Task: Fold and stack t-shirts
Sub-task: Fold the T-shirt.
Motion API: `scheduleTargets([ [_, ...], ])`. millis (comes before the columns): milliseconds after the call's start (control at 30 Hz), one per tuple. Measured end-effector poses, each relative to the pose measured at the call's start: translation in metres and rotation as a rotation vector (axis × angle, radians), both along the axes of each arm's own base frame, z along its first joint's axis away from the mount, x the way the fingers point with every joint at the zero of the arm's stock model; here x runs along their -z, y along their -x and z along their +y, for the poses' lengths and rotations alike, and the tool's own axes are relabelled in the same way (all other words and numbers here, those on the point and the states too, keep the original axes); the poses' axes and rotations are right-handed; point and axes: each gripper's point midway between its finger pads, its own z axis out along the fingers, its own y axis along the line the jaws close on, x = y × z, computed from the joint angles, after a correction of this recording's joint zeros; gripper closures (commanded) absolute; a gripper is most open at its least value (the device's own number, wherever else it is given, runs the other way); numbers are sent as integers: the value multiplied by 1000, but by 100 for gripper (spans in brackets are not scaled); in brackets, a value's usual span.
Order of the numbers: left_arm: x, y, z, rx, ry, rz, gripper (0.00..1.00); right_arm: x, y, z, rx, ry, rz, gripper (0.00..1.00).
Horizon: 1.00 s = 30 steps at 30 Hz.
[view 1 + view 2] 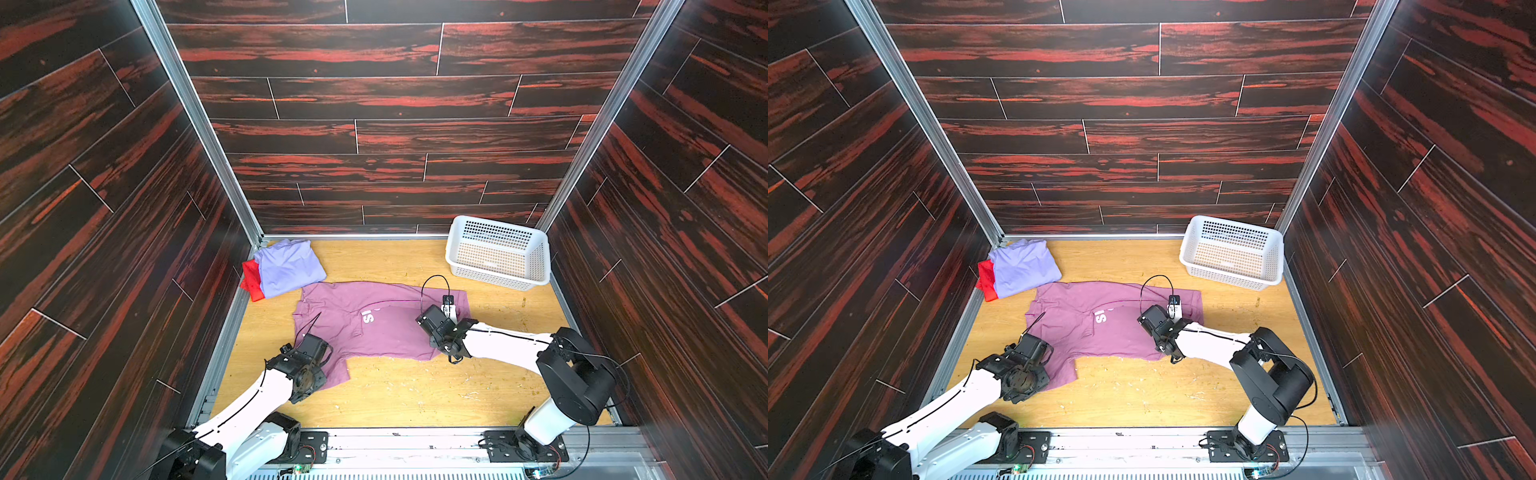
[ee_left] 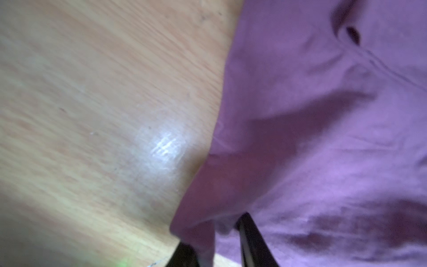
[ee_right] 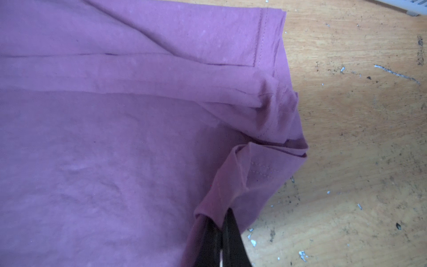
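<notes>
A pink-mauve t-shirt [image 1: 374, 328] [image 1: 1100, 332] with white lettering lies spread on the wooden table in both top views. My left gripper [image 2: 217, 235] is at its near-left sleeve, and a fold of the cloth sits between the two dark fingers, its edge raised off the wood. My right gripper [image 3: 221, 217] [image 1: 450, 309] is shut on a bunched bit of the hem at the shirt's right edge. A folded lavender t-shirt [image 1: 291, 266] lies on a red t-shirt [image 1: 251, 284] in the back left corner.
A white perforated basket [image 1: 494, 272] stands at the back right with nothing in it. Dark wood-patterned walls enclose the table [image 1: 415, 395] on three sides. Bare scuffed wood shows in front of the shirt and to its right.
</notes>
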Motion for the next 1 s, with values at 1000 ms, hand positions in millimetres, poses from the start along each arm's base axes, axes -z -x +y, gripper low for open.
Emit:
scheduleTargets([
  [1000,-77,-94,-17,64,-24,-269,100,-37,-39,-41,118,103,-130,100],
])
